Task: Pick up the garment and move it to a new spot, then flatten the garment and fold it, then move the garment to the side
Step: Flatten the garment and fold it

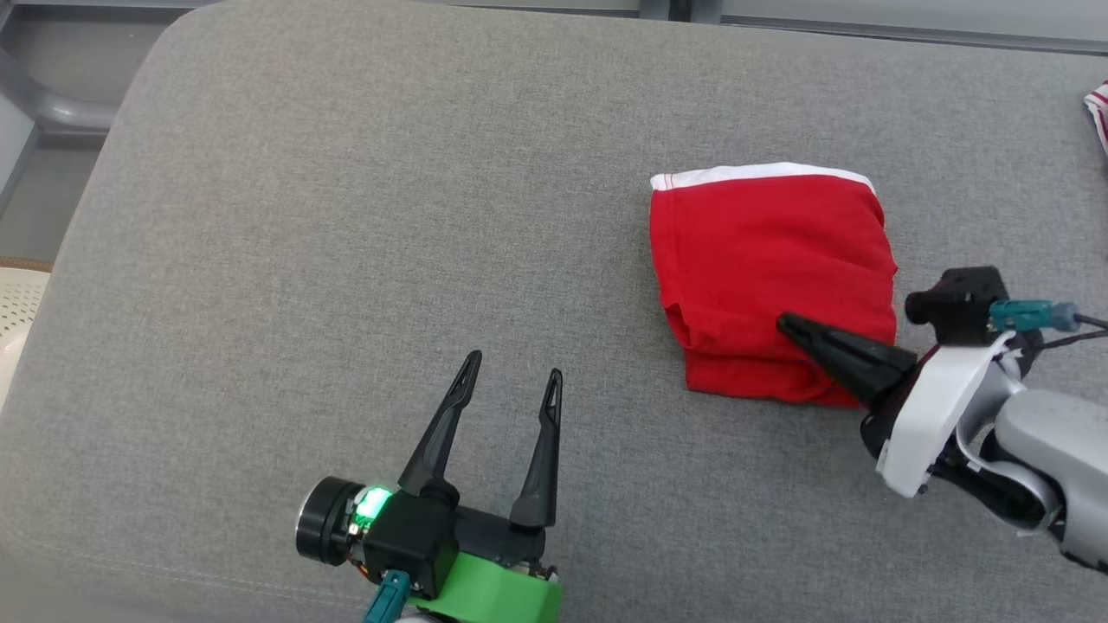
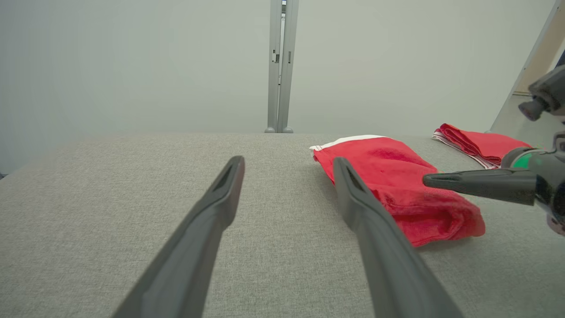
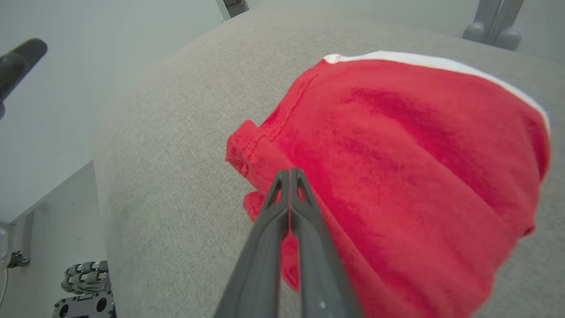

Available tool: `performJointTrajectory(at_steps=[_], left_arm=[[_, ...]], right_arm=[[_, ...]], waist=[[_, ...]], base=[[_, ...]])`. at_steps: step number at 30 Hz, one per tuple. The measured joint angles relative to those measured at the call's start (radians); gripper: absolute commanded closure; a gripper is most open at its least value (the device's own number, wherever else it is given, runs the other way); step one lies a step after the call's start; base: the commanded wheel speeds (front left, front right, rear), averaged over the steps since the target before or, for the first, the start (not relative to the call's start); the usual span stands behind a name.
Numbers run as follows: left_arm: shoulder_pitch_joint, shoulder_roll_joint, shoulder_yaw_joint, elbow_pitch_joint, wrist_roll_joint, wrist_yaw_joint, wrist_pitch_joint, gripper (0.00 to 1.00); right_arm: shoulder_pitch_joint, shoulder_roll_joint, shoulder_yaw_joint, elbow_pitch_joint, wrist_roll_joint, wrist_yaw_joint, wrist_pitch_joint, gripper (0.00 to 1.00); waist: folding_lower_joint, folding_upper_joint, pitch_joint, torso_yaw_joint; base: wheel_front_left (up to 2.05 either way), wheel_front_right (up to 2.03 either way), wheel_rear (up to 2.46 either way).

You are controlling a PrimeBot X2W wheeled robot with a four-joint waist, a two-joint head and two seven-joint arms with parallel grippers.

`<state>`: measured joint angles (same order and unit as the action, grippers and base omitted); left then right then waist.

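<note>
The garment (image 1: 770,251) is red with a white band along its far edge. It lies folded into a rough square on the grey padded surface (image 1: 346,216), right of centre. My right gripper (image 1: 786,324) is shut, and its joined tips reach in from the right over the garment's near part. In the right wrist view the fingers (image 3: 290,171) press together above the red cloth (image 3: 397,145) with no fabric pinched between them. My left gripper (image 1: 512,368) stands open over bare surface to the garment's left. Its spread fingers (image 2: 288,163) frame bare surface.
Another folded red and white cloth (image 2: 481,143) lies at the far right edge (image 1: 1099,108) of the surface. A white perforated basket (image 1: 17,303) stands past the left edge. A grey post (image 2: 280,66) rises behind the surface.
</note>
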<state>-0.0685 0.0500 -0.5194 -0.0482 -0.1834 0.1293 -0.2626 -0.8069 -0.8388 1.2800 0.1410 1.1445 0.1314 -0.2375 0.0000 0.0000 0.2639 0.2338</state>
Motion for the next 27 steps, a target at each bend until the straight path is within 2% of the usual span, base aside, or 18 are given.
performJointTrajectory(at_steps=[5,9,18,25,26,27], left_arm=[[-0.007,0.000,-0.011,-0.004,-0.002,-0.001,0.000,0.00],[-0.016,0.000,-0.023,-0.003,-0.011,0.001,0.000,0.00],[-0.014,0.000,-0.015,0.005,-0.016,0.004,0.000,0.00],[0.008,0.000,0.018,0.005,-0.008,0.003,0.000,0.00],[0.019,0.000,0.030,0.002,-0.008,0.003,0.000,0.00],[0.030,0.000,0.043,0.000,-0.008,0.004,0.000,0.00]], right_arm=[[-0.049,-0.021,-0.002,0.058,-0.019,0.000,-0.015,1.00],[-0.037,0.014,0.000,0.095,-0.024,0.000,-0.013,1.00],[0.089,0.099,0.002,0.053,-0.063,0.000,0.061,1.00],[0.157,0.185,0.003,0.020,-0.086,0.000,-0.003,1.00],[0.157,0.197,-0.002,0.027,-0.095,0.000,-0.014,0.83],[0.158,0.211,-0.020,0.040,-0.109,0.000,-0.020,0.60]], waist=[[0.0000,0.0000,0.010,0.006],[0.0000,0.0000,0.017,0.032],[0.0000,0.0000,-0.005,0.051],[0.0001,0.0000,-0.053,0.035],[0.0000,0.0000,-0.060,0.028],[0.0000,0.0000,-0.068,0.019]], base=[[0.00,0.00,0.00],[0.00,0.00,0.00],[0.00,0.00,0.00],[0.00,0.00,0.00],[0.00,0.00,0.00],[0.00,0.00,0.00]])
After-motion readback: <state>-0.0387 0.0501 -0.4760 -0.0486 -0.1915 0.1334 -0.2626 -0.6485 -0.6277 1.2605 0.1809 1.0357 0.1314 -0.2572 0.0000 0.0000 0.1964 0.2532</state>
